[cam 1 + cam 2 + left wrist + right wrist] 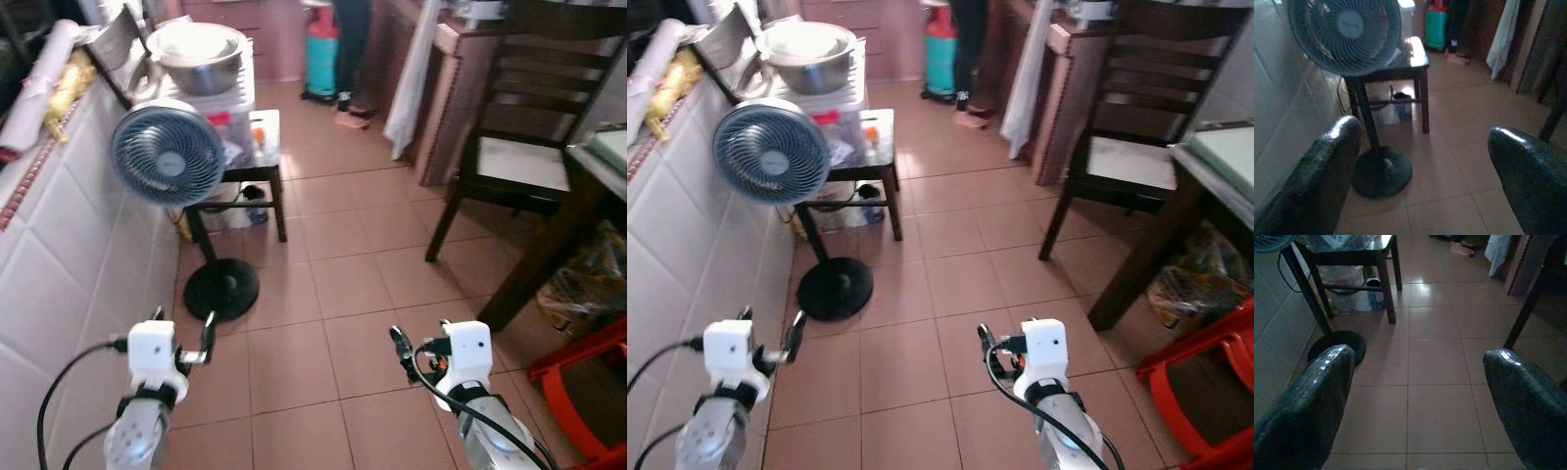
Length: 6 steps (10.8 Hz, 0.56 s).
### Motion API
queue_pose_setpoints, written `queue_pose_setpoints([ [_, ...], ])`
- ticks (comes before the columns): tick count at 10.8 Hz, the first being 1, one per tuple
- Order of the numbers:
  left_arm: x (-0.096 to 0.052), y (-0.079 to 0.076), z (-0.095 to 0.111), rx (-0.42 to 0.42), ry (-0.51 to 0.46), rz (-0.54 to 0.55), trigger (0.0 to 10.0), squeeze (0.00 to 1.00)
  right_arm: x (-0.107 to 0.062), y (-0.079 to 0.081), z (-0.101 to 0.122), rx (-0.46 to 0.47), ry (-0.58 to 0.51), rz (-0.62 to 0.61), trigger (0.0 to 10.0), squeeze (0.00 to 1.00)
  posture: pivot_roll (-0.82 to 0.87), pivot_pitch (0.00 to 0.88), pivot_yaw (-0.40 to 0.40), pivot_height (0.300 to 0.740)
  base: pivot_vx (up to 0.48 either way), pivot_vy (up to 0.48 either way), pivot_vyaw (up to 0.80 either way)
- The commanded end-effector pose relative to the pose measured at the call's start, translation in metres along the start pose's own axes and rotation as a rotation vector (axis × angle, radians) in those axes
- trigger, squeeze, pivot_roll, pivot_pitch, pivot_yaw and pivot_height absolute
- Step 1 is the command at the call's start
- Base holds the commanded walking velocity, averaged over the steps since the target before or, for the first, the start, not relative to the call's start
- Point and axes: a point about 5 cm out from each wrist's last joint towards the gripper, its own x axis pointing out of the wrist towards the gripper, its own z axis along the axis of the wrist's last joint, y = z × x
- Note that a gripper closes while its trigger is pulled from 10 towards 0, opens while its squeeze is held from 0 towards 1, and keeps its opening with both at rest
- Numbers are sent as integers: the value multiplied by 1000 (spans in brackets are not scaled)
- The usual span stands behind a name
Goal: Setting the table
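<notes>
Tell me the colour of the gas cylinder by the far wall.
Teal green gas cylinder, best in the left eye view.

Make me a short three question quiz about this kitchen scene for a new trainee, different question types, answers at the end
1. True or false: the left hand and the right hand are both open and hold nothing.
2. Multiple choice: where does the standing fan stand? A) by the tiled wall on the robot's left B) under the dark chair C) beside the red chair
3. Fill in: the big metal bowl sits on a white ____.

Key: 1 true. 2 A. 3 container, on the small dark table behind the fan.
</notes>
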Motion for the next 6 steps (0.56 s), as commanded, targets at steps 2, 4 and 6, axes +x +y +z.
queue_pose_setpoints([
  [2,-1,-6,9,-1,-3,-4,10000,0,0,1,0,-8,-2,4,10000,0,-90,111,45,740,0,0,0],
  [4,-3,-11,16,-5,-11,-7,10000,0,0,2,-1,-6,2,2,10000,0,-89,118,50,740,0,0,0],
  [6,-5,-13,23,0,15,-6,10000,0,1,7,-2,-7,9,12,10000,0,-88,117,54,740,0,0,0],
])
